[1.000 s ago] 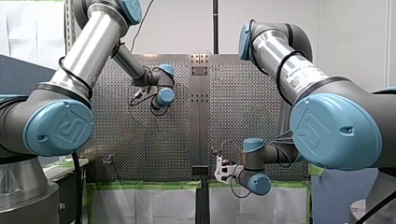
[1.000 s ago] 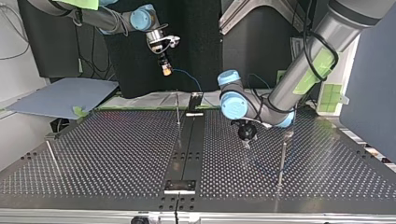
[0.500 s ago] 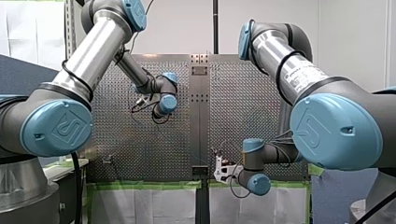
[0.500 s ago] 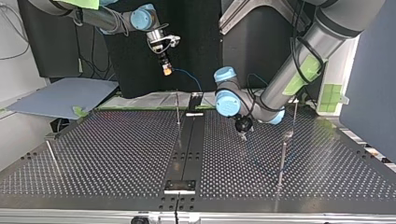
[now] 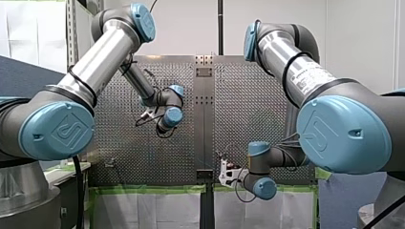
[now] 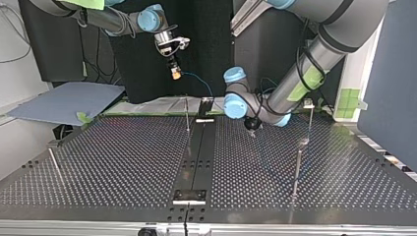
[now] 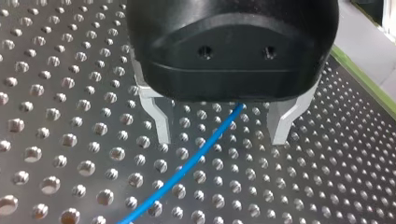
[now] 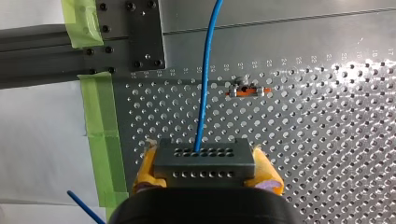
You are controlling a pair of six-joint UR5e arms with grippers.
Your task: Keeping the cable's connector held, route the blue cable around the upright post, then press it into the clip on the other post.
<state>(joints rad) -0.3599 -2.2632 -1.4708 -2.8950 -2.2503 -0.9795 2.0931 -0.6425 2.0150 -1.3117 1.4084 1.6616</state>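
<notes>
Since a second ago my left gripper (image 6: 252, 130), black-bodied, has pulled back from the top view's near side toward the far edge and a little nearer the dark centre rail (image 6: 195, 162), while my right gripper (image 6: 174, 73) has kept its place high over that far edge. Seen from the left wrist, the two bare metal fingers (image 7: 156, 114) stand apart with their tips just above the perforated metal table (image 7: 56, 116). The thin blue cable (image 7: 201, 156) passes loose through the gap between them, touching neither, and trails off ahead of the jaws across the holes. Seen from the right wrist, the yellow pads (image 8: 145, 169) are clamped on the dark grey rectangular connector block (image 8: 204, 163), one at each end. The cable leaves the block's far face and runs straight on ahead of the jaws. A small orange-and-metal piece (image 8: 247, 91) shows against the plate beside the cable, ahead of these jaws. In the top view a thin upright metal post (image 6: 187, 114) stands below my right gripper, just beside the rail, and a second thin post (image 6: 297, 167) stands well apart from my left gripper; whether the cable touches either post I cannot tell
</notes>
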